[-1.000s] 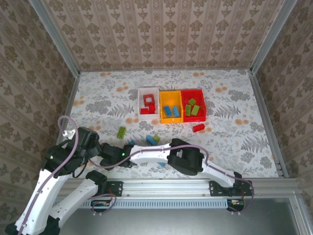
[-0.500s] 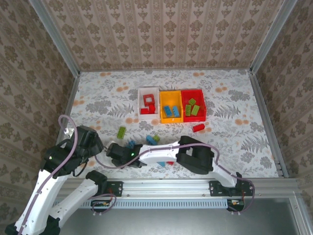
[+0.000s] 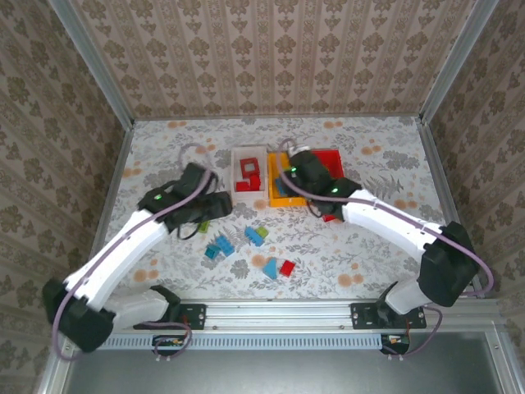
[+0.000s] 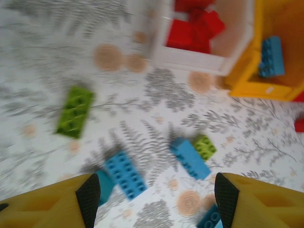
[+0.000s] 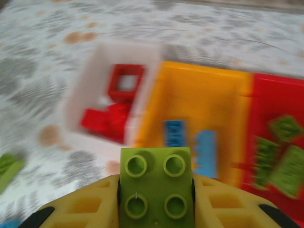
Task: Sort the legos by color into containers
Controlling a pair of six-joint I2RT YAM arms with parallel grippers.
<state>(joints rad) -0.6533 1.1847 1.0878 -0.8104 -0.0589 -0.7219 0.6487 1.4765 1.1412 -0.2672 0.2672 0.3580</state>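
My right gripper [image 3: 294, 169] is shut on a light green two-by-two lego [image 5: 156, 188] and hovers over the near end of the yellow-orange container [image 5: 204, 97], which holds two blue legos [image 5: 175, 134]. The white container [image 5: 83, 101] to its left holds red legos, among them a square frame [image 5: 125, 81]. The red container [image 5: 267, 95] to the right holds green ones [image 5: 285, 127]. My left gripper [image 4: 156, 199] hangs open above loose legos: a long green one [image 4: 75, 112], two blue ones [image 4: 124, 174] [image 4: 190, 157] and a small green one [image 4: 205, 146].
More loose legos lie toward the table's front: a blue wedge [image 3: 269, 267], a red brick [image 3: 287, 267], and another red brick [image 3: 332, 215] under the right arm. Metal rails [image 3: 123, 164] border the floral table on the left, right and near sides.
Both arms swung out from the near edge. The right gripper closed on the green lego and carried it up to the containers. The left arm reached out over the loose legos.
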